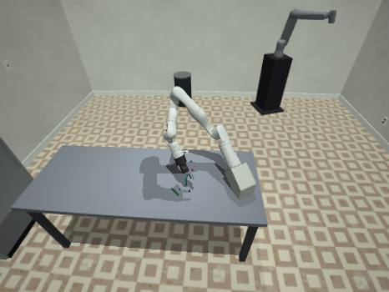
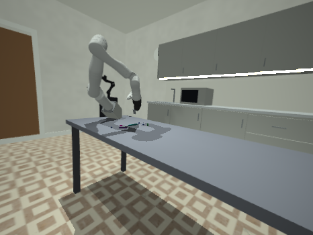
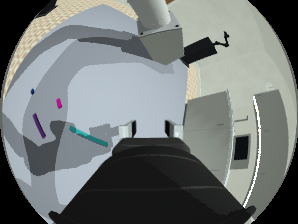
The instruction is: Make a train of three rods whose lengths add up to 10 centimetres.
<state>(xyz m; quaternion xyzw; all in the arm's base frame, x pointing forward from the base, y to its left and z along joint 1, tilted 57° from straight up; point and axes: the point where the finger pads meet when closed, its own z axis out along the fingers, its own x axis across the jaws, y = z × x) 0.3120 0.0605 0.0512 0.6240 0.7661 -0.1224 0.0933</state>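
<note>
My gripper point(image 1: 184, 167) hangs open and empty a little above the table, over a small cluster of rods. In the wrist view the fingertips stand apart with nothing between them. To their left in that view lie a turquoise rod point(image 3: 88, 136), a purple rod point(image 3: 39, 125), a short magenta rod point(image 3: 59, 103) and a tiny blue rod point(image 3: 32, 91), all flat and apart from one another. In the top view the turquoise rod point(image 1: 186, 180) lies just in front of the gripper, a green rod point(image 1: 175, 191) lies further forward to the left, and the magenta rod point(image 1: 192, 170) lies beside the gripper.
The arm's white base block point(image 1: 241, 179) stands on the table to the right of the rods. The table's front edge point(image 1: 142, 217) is close to the green rod. In the exterior view the rods point(image 2: 132, 125) lie near the table's far end.
</note>
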